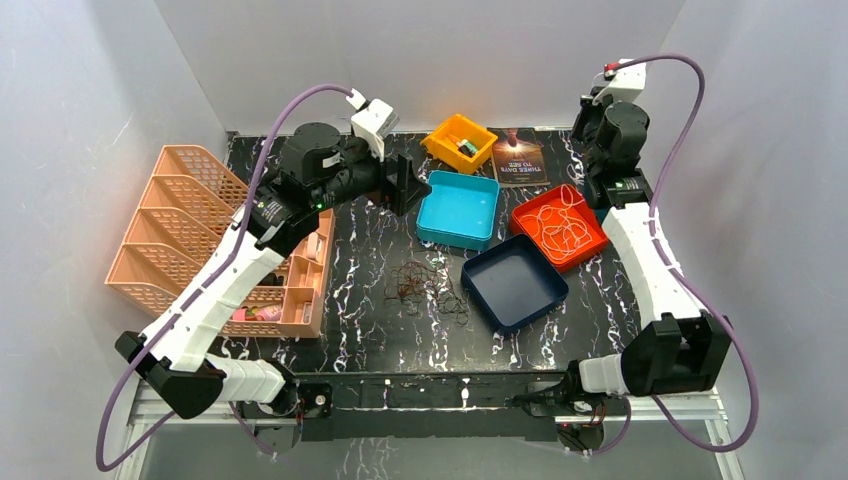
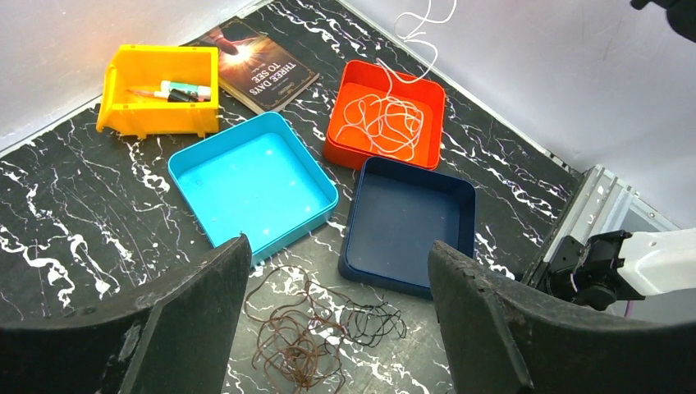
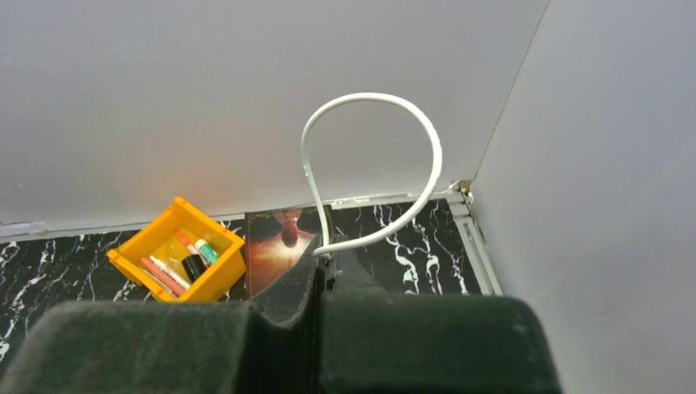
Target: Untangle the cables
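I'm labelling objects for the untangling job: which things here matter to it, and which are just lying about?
Job: white cable, brown cable, black cable, right gripper, left gripper; probably red tray, blue tray, navy tray.
Lying about: yellow bin, book, orange rack.

Cable clump (image 1: pixel 425 290) lies on the table (image 1: pixel 350 322), left of nearest tray (image 1: pixel 514 282).

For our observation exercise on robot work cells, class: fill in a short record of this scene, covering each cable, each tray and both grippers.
white cable: mostly coiled in the red tray, one end lifted
brown cable and black cable: overlapping clump on the table, beside the navy tray
navy tray: empty
light blue tray: empty
left gripper: open, holding nothing, clear of the cables
right gripper: shut on the white cable's end
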You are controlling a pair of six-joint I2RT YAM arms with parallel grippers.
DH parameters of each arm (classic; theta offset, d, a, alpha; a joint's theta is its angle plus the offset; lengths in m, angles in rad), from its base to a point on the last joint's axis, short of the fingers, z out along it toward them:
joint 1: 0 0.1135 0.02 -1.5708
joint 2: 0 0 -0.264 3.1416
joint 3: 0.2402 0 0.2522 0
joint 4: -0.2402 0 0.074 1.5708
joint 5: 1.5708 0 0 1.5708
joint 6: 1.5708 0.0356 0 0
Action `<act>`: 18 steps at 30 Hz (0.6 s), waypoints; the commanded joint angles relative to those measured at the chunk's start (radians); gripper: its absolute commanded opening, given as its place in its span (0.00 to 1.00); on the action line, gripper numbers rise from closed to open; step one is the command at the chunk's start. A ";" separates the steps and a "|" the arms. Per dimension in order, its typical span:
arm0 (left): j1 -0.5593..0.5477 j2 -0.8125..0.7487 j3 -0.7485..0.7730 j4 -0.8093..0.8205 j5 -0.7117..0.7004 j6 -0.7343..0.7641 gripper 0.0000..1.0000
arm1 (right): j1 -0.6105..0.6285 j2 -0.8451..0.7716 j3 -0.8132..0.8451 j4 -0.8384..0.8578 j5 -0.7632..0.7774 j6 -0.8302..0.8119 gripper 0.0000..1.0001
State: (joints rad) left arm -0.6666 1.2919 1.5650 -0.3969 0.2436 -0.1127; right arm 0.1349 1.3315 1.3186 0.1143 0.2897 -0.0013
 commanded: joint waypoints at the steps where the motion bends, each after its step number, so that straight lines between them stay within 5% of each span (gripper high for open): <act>1: 0.001 -0.005 -0.010 0.004 0.008 -0.004 0.78 | -0.036 0.024 -0.048 0.089 -0.061 0.070 0.00; 18: 0.001 0.016 -0.045 0.007 0.035 -0.004 0.78 | -0.051 0.034 -0.335 -0.007 -0.019 0.258 0.00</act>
State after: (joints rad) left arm -0.6666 1.3064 1.5303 -0.3973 0.2516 -0.1123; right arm 0.0917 1.3670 1.0164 0.0807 0.2840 0.1963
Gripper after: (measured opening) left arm 0.779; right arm 0.021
